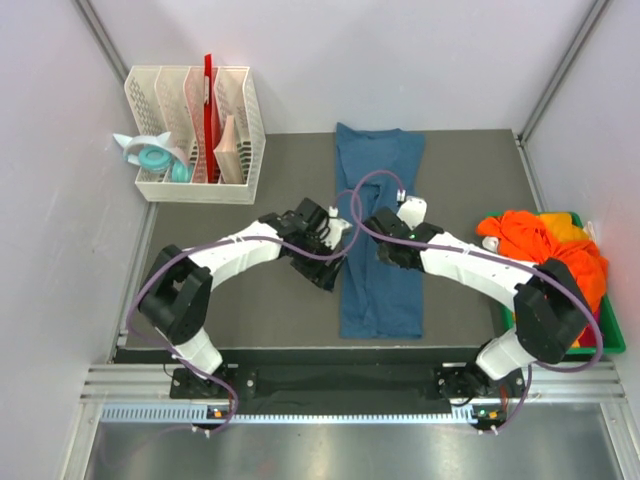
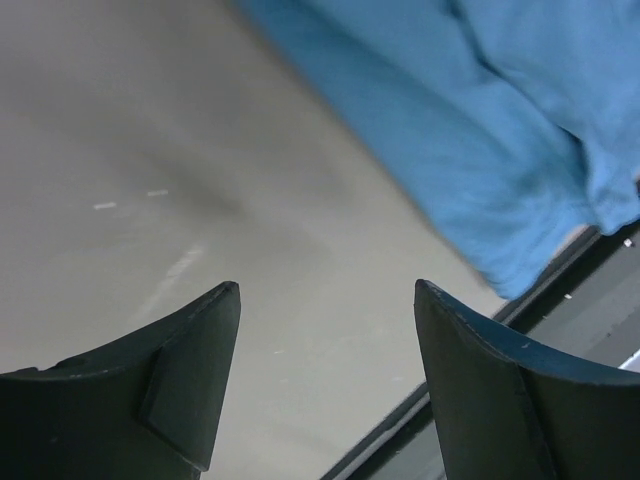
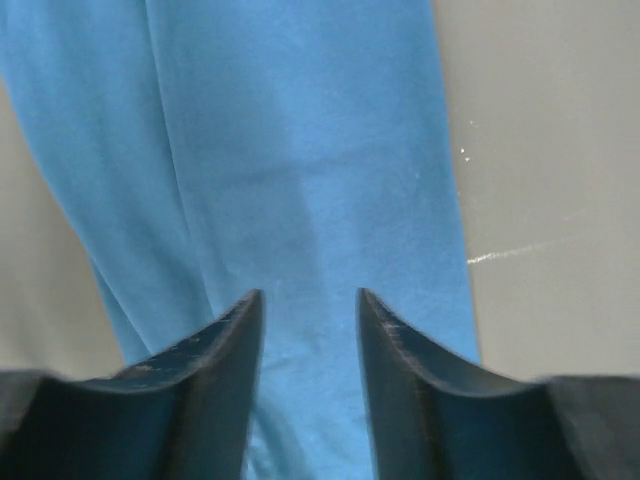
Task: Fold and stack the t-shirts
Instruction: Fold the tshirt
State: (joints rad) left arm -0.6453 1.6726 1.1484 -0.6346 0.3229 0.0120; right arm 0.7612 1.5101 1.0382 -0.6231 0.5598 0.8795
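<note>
The teal-blue t-shirt (image 1: 380, 295) lies folded into a long narrow strip down the middle of the grey table; it also shows in the left wrist view (image 2: 500, 130) and the right wrist view (image 3: 300, 150). My left gripper (image 1: 322, 270) is open and empty over bare table just left of the shirt's edge (image 2: 328, 290). My right gripper (image 1: 387, 255) hovers over the middle of the strip, its fingers partly open with nothing between them (image 3: 310, 295). A heap of orange t-shirts (image 1: 545, 245) with bits of yellow lies at the right.
The orange heap sits in a green bin (image 1: 612, 340) at the right edge. A white slotted rack (image 1: 200, 120) with a red item stands at the back left, with a teal and white object (image 1: 150, 155) beside it. White walls close in the table.
</note>
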